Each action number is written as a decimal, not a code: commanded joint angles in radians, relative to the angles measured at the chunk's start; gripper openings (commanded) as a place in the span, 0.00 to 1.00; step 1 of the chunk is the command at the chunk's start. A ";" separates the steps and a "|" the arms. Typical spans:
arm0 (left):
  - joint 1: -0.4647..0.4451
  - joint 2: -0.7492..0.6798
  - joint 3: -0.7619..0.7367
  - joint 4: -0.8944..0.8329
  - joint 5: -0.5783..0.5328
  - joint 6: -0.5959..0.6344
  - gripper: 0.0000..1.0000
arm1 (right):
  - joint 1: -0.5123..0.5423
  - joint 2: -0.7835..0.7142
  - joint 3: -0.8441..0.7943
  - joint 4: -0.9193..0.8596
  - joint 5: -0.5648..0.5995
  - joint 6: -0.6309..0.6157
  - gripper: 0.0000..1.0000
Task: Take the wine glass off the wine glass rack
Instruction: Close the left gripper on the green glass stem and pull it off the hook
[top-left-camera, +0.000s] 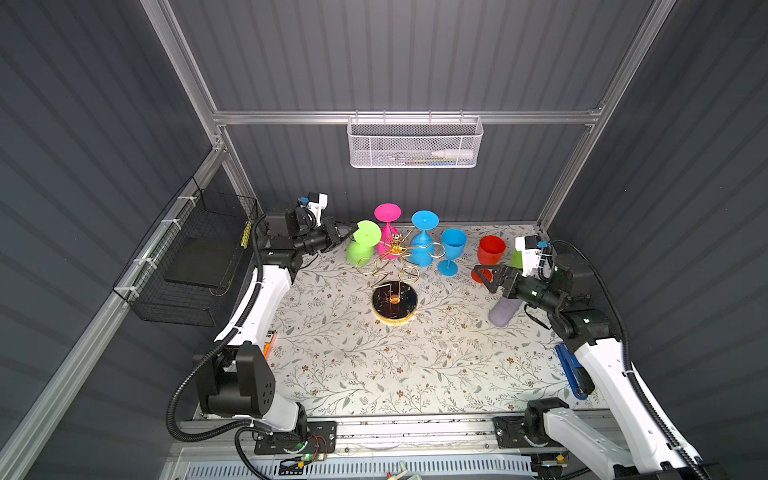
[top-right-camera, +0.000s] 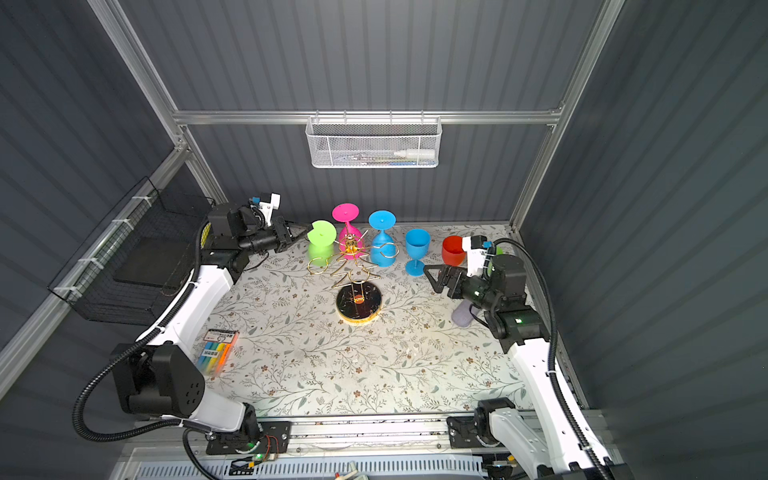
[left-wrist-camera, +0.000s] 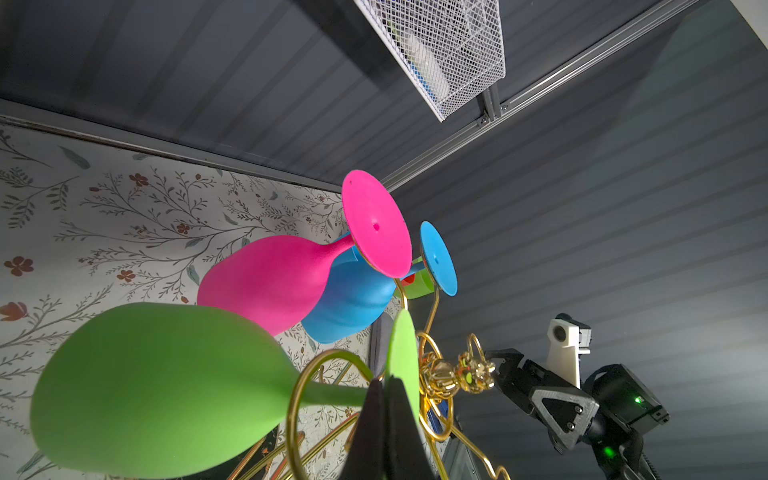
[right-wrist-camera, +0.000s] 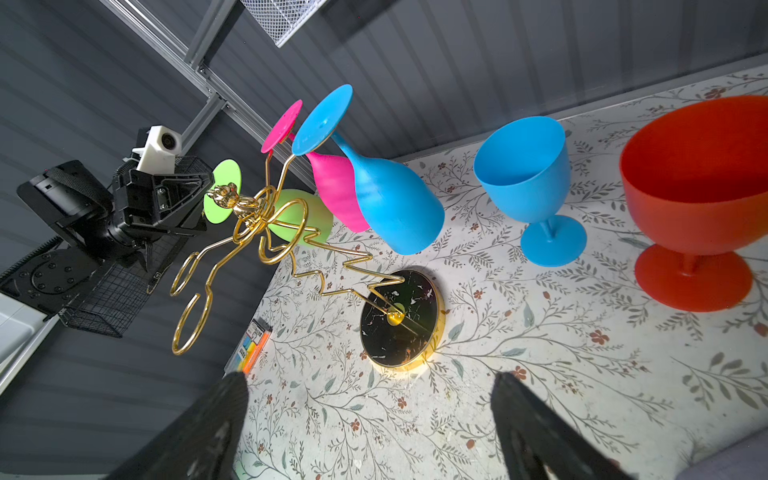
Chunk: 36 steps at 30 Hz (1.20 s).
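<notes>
Dark ribbed walls enclose the floral surface (top-left-camera: 374, 374). At its far left, the left tool (top-left-camera: 348, 232) is clenched on the foot rim of the green wine glass (top-left-camera: 366, 233), which hangs upside down in a loop of the wine glass rack (top-left-camera: 394, 306). Well apart to the right, the right tool (top-left-camera: 484, 279) stands released, empty, near a red glass (top-left-camera: 491, 249).
</notes>
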 joint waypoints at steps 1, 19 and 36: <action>-0.015 -0.021 -0.004 0.027 0.014 -0.016 0.00 | 0.006 -0.019 0.026 0.012 0.002 0.008 0.93; -0.021 0.050 0.043 0.115 -0.009 -0.061 0.00 | 0.008 -0.050 0.022 -0.013 0.009 0.007 0.93; -0.017 0.083 0.118 0.136 -0.043 -0.071 0.00 | 0.009 -0.040 0.022 -0.007 0.007 0.001 0.94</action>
